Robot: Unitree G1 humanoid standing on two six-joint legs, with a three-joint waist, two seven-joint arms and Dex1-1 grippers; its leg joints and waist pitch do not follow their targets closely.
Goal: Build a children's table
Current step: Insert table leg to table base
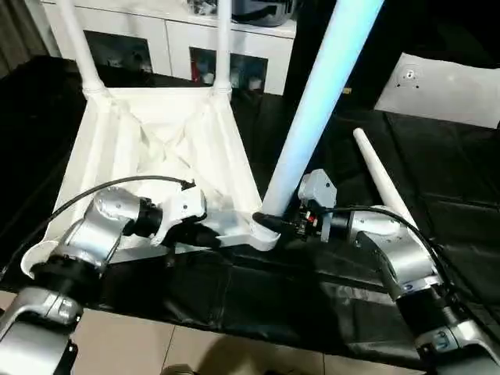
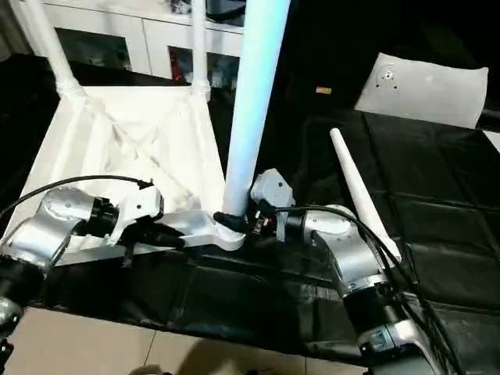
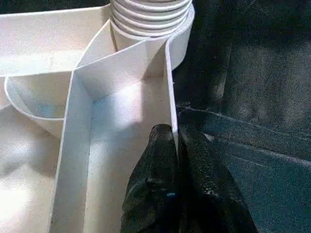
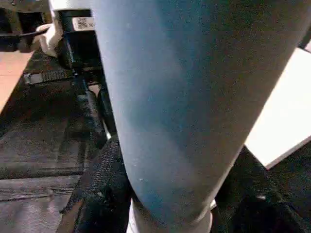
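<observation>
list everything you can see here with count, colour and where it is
table top: 1, white, upside down on the black cover, ribs up
fitted legs: 2, white, upright in the far corner sockets
held leg: 1, white, standing in the near corner socket
loose leg: 1, white, lying on the cover beside the right arm
cabinet: 1, white, behind
flat panel: 1, white, far right
left pincer: shut on table top rim
right pincer: gripping held leg's base

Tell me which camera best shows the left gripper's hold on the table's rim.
The left wrist view: the left gripper is shut on the tabletop's thin rim wall, one black finger on each side. Both eye views show that gripper at the near edge, its fingers small and dark.
</observation>
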